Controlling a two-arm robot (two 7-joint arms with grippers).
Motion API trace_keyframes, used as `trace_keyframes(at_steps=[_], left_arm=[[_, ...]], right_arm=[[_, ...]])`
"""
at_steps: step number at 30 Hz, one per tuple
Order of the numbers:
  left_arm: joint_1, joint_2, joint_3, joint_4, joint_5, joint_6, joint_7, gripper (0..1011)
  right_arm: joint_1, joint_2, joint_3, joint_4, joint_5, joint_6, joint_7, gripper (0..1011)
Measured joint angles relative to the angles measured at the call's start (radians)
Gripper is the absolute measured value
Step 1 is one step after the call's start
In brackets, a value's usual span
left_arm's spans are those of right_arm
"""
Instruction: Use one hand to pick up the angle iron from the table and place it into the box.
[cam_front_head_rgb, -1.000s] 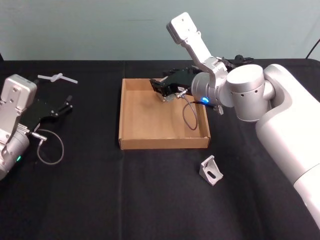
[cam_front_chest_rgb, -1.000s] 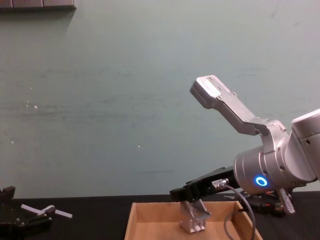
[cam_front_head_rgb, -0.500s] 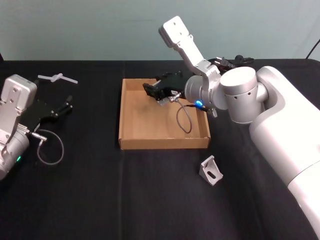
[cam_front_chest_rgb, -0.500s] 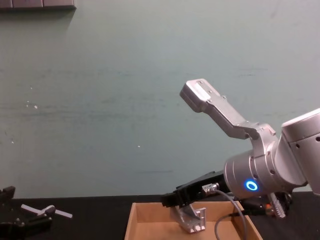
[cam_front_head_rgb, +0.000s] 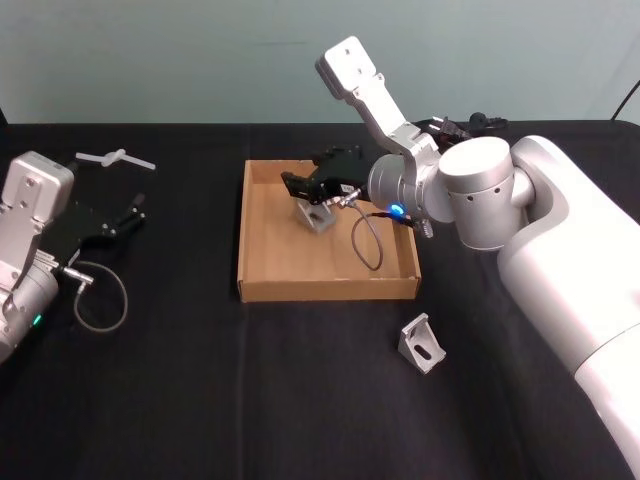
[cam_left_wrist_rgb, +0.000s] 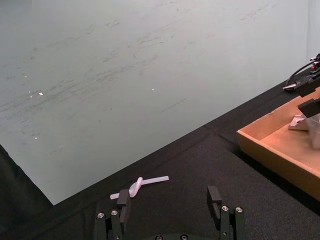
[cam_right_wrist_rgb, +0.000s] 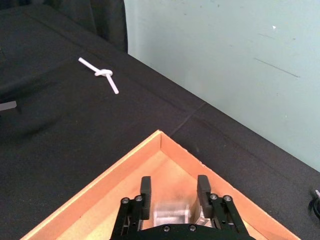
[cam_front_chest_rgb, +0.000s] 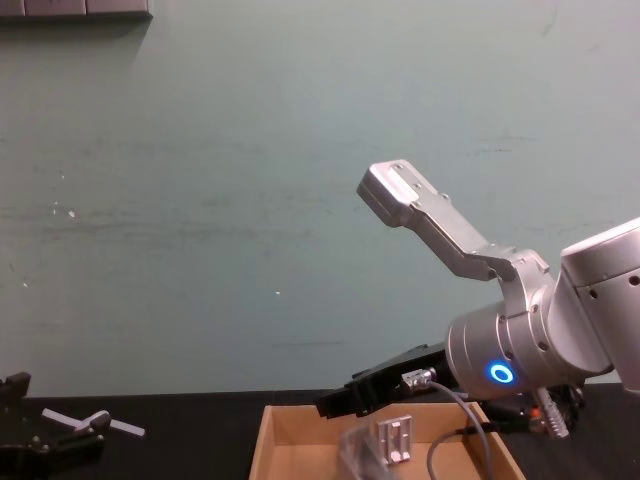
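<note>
Since the right end effector (cam_front_head_rgb: 300, 187) hangs over the far part of the box (cam_front_head_rgb: 325, 287) with its fingers (cam_right_wrist_rgb: 145, 191) about half open and still opening and nothing pinched between them, you can take it as empty; the angle iron (cam_front_head_rgb: 316, 214) is still dropping just beneath it, inside the walls, beside another already in the box, and looks clear of both fingers in the right wrist view; a third angle iron (cam_front_head_rgb: 423, 343) lies on the worktop (cam_front_head_rgb: 250, 400) outside the box, off its near right corner; from the right end effector that piece lies back toward the robot's body and a little to the right; it is squat, one flange down and the other raised, so you have no real long axis to line up on; the left end effector (cam_front_head_rgb: 128, 214) sits parked, open and empty, well off to the left; you would judge the right arm the nearer one for that piece.
</note>
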Motion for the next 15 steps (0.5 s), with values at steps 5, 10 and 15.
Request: trace_keyframes(at_steps=[5,10,15], left_arm=[[0.000,0.000,0.000,0.000,0.000,0.000,0.000,1005],[0.000,0.000,0.000,0.000,0.000,0.000,0.000,1005],[0.000,0.000,0.000,0.000,0.000,0.000,0.000,1005]], right_arm=[[0.000,0.000,0.000,-0.001,0.000,0.001,0.000,710],[0.000,0.001,0.001,-0.001,0.001,0.001,-0.001,861],[-0.001,0.000,0.001,-0.002,0.001,0.002,-0.002,973]])
